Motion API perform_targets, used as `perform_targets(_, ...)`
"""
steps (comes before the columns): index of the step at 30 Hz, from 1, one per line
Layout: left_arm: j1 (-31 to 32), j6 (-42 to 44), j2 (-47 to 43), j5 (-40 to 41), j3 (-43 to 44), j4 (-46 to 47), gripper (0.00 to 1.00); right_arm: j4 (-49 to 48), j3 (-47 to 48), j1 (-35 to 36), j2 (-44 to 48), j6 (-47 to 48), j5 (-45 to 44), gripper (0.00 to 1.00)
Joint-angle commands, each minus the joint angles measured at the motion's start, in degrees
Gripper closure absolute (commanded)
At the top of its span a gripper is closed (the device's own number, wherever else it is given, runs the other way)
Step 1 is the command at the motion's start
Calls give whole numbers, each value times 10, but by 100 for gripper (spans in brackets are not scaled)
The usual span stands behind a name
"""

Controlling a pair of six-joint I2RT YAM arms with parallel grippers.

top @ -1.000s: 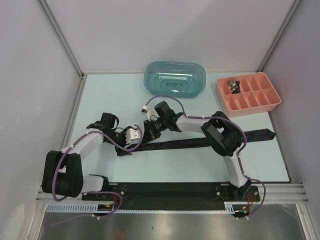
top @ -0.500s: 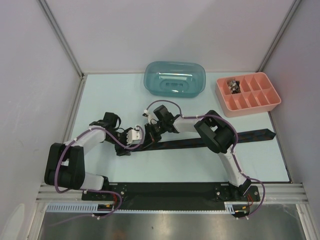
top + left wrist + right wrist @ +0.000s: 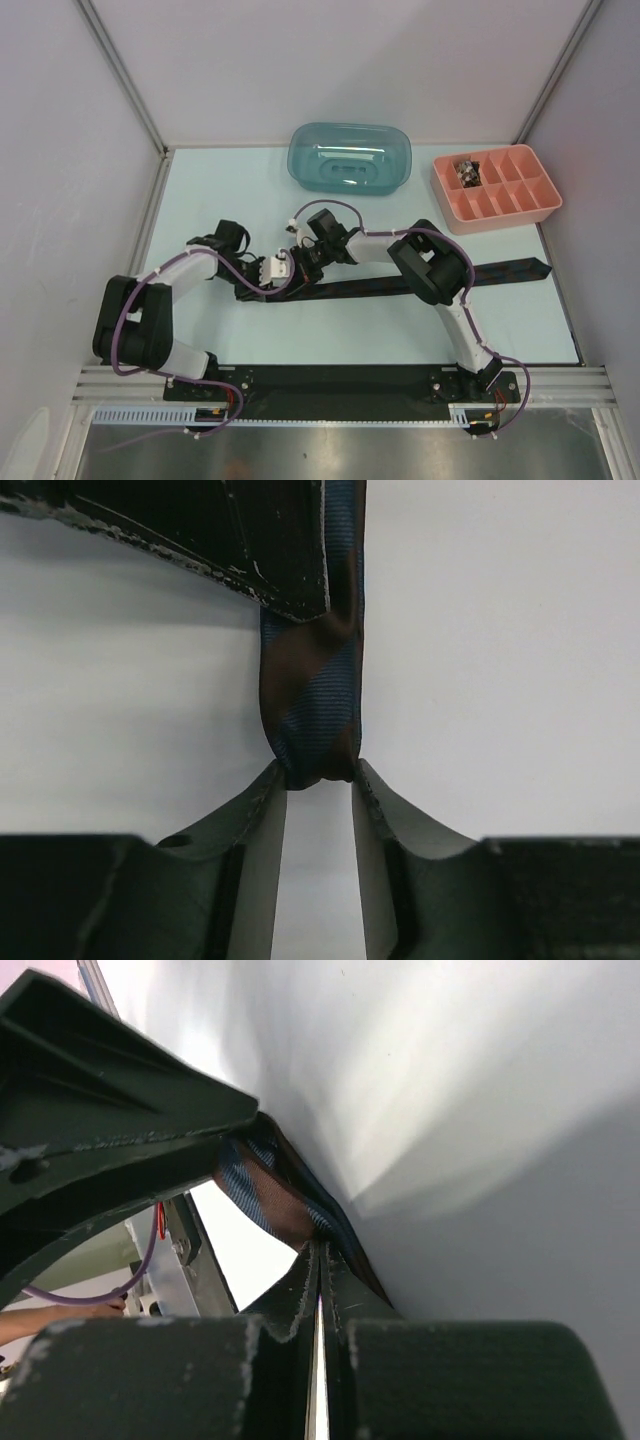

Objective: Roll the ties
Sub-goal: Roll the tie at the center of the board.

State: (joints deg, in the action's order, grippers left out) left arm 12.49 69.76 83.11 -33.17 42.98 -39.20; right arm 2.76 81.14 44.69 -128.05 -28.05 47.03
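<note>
The tie (image 3: 510, 270) lies flat across the middle of the desk (image 3: 215, 195), running from its wide pointed end on the right, past the right arm's elbow, to the two grippers left of centre; the fabric shows dark blue and brown stripes up close.

The left arm rises from its base at the near left corner, folds back at a low elbow by the desk's left edge, and sends its forearm away and to the right; its wrist bends so that the left gripper (image 3: 317, 778) points right, along the line of the tie. This gripper is partly closed; its two fingertips (image 3: 268, 785) touch either side of the tie's folded, rounded end and hold it between them.

The right arm leans in from the near right base; its elbow hangs over the tie and its forearm reaches left across the desk, the wrist turned down towards the left gripper. The right gripper (image 3: 321, 1252) is closed to a hairline slit, pinching the thin fabric at its tips just beyond the fold; the two grippers stand very close, nose to nose on the same short stretch of tie.

A teal tub (image 3: 305, 160) sits at the far edge; a pink compartment tray (image 3: 500, 222) is to its right, with some small item in one far left compartment.
</note>
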Motion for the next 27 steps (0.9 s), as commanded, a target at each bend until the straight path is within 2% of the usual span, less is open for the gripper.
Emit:
perform_targets(1, 3, 0, -33, -34, 32, -28, 65, 15, 13, -7, -16, 3, -25, 99)
perform_targets(11, 75, -52, -12, -65, 97, -40, 71, 22, 13, -7, -15, 5, -26, 99)
perform_targets(18, 126, -59, 33, -18, 104, -35, 72, 21, -5, -13, 24, 8, -20, 97)
perform_targets(27, 141, -51, 57, 12, 97, -25, 71, 86, -15, -37, 64, 55, -16, 92)
